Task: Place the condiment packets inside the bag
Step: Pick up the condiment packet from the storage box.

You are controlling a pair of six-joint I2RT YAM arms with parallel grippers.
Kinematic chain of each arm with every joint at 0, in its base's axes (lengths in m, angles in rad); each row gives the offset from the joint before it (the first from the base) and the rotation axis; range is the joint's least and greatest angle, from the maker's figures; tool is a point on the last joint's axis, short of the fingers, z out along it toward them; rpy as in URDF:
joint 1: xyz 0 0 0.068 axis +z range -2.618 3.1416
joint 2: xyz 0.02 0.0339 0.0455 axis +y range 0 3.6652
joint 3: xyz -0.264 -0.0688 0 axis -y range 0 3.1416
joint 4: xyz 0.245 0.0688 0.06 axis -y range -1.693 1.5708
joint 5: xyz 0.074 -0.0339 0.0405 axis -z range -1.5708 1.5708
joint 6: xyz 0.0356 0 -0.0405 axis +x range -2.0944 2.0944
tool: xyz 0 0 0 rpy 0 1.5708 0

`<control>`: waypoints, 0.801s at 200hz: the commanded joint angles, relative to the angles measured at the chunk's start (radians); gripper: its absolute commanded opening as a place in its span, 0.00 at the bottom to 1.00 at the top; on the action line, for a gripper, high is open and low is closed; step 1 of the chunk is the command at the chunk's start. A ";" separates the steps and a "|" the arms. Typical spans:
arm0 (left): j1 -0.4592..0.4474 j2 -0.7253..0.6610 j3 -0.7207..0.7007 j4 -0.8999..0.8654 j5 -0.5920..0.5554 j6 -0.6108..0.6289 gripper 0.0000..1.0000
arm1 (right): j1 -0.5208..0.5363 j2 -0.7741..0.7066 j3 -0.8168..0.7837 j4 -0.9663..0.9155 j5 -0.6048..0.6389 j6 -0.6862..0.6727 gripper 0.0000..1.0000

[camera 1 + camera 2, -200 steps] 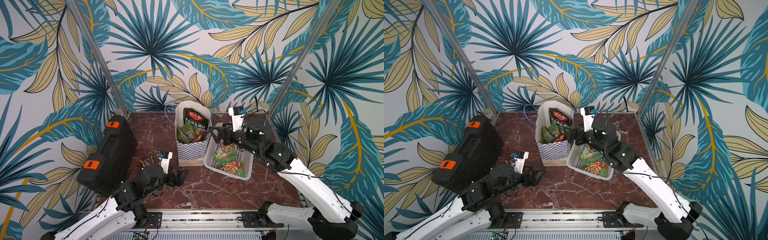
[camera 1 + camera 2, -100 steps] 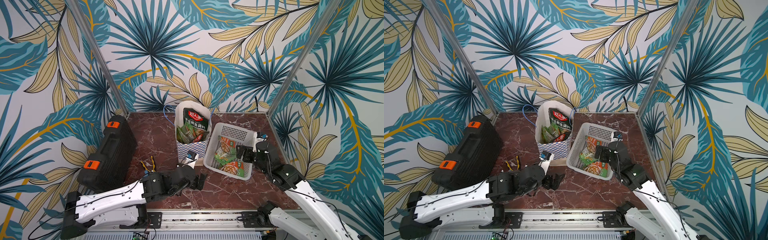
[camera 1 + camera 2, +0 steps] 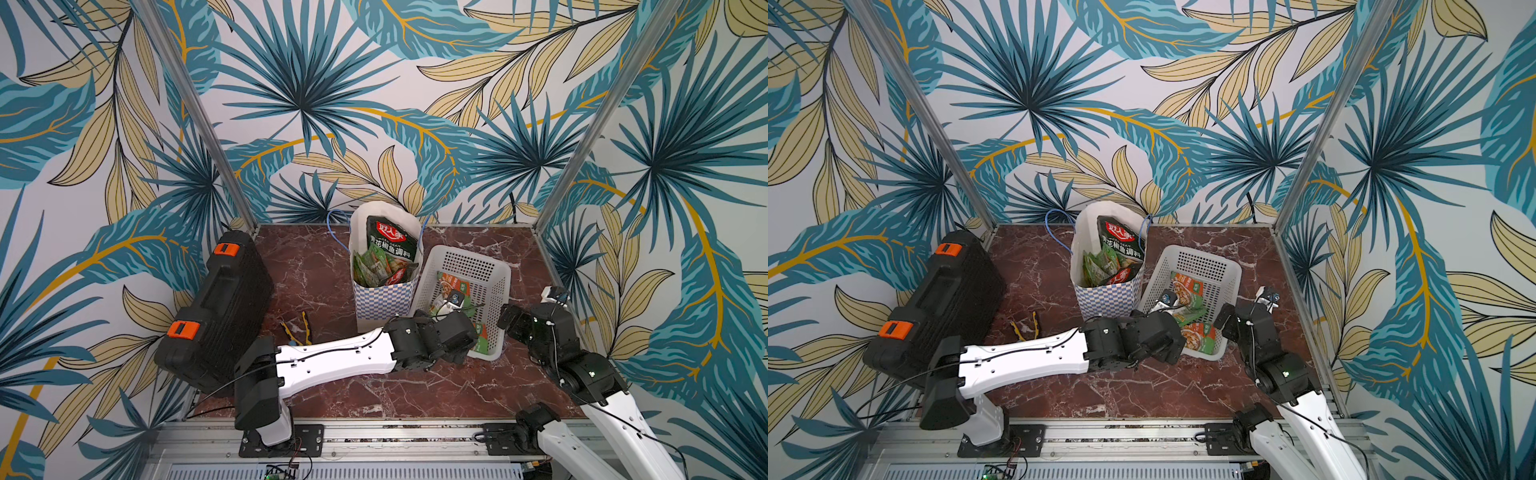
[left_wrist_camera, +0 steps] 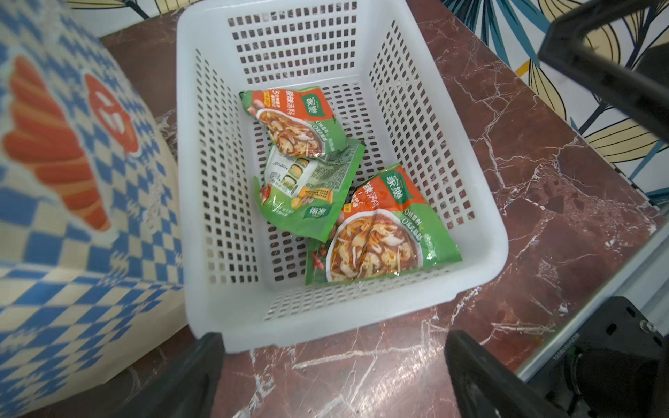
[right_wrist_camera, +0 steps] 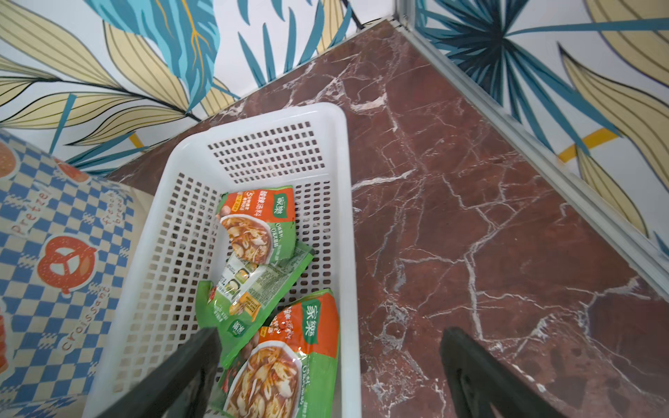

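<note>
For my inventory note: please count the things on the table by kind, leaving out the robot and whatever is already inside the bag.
paper bag: 1
white basket: 1
black case: 1
yellow-handled pliers: 1
green packets in the basket: 3
blue tool by the pliers: 1
Total: 8

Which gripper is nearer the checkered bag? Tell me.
Left. The left gripper is beside the bag, at the near end of the basket; the right gripper is across it.
</note>
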 commanded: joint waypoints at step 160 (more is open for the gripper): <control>0.307 0.619 0.568 0.060 0.190 -0.197 0.67 | -0.005 -0.118 -0.046 -0.146 0.121 0.114 1.00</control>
